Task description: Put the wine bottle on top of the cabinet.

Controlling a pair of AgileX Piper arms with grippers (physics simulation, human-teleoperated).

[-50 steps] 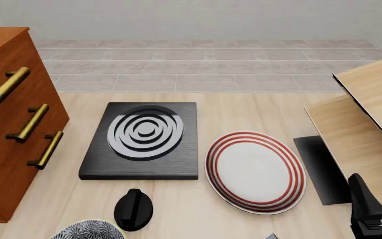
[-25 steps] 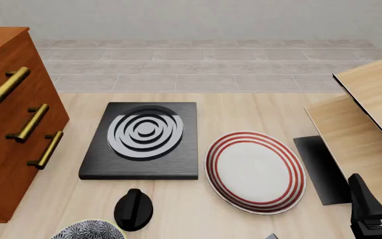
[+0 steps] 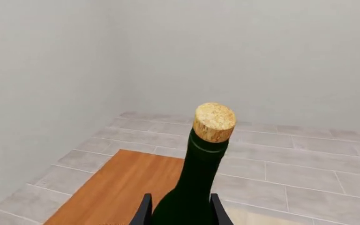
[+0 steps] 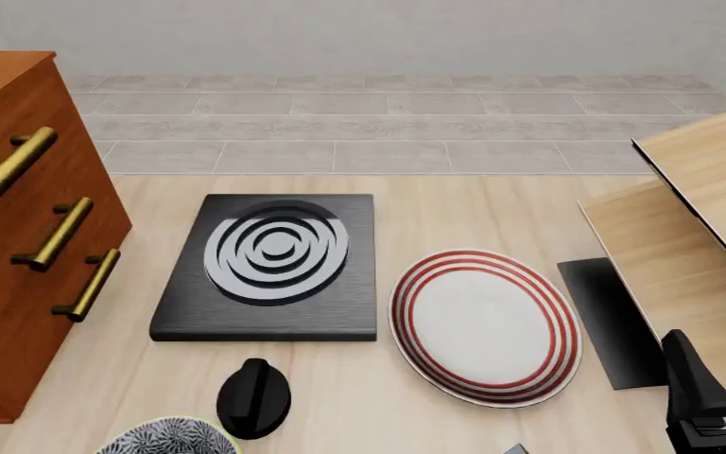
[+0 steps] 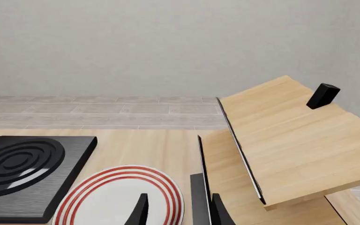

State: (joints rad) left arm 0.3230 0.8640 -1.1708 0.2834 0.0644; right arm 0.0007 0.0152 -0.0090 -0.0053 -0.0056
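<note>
Left pincer (image 3: 178, 211) clamped around wine bottle (image 3: 196, 187), cabinet (image 3: 120, 187) top lower left; right pincer (image 5: 178, 211) parted, empty. Risk: tall bottle toppling if released tilted.

No text, label, brand, number or sign can be read on anything in these views.

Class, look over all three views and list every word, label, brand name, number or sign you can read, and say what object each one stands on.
None: no readable text shows in any view.
The wine bottle, held between the left gripper's fingers, shows only cork and bare green glass; no label is in view.
The cabinet, the red-ringed plate and the black burner slab bear no lettering.
</note>
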